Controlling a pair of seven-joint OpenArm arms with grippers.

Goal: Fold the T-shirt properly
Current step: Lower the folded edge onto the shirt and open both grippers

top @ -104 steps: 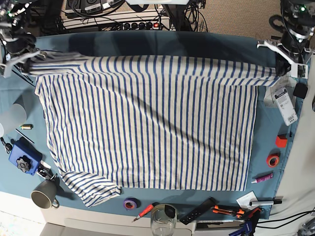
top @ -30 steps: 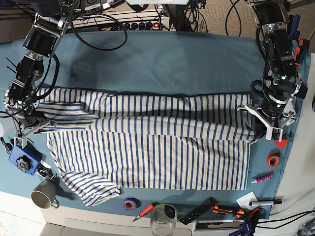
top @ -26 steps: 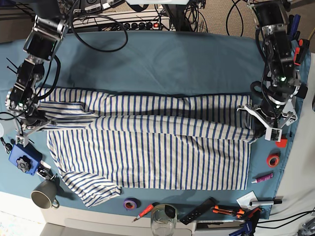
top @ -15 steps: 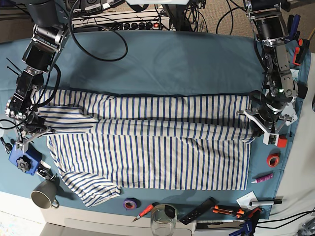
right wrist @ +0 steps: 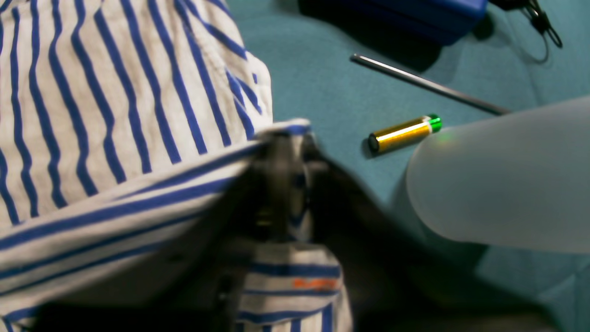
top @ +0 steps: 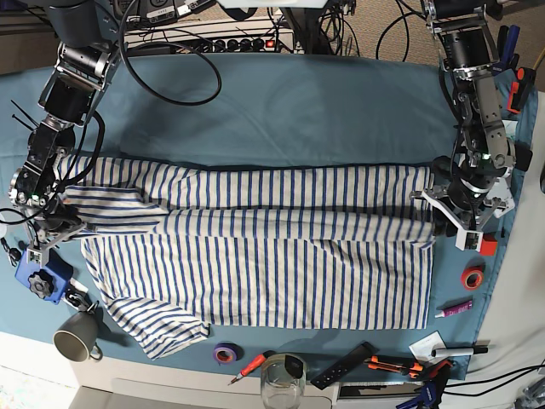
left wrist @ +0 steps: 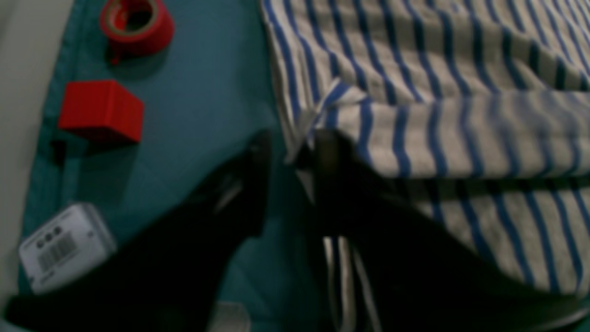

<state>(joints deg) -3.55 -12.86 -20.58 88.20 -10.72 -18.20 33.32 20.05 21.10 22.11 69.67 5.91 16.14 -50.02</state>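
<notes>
Blurring both wrist views — left hand [left wrist: 288, 152] parted around T-shirt [top: 255, 247] edge; right hand's [right wrist: 288, 152] grip unclear.

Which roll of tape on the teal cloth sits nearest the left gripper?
The red tape roll, just below the left gripper; the purple tape roll lies along the front edge.
</notes>
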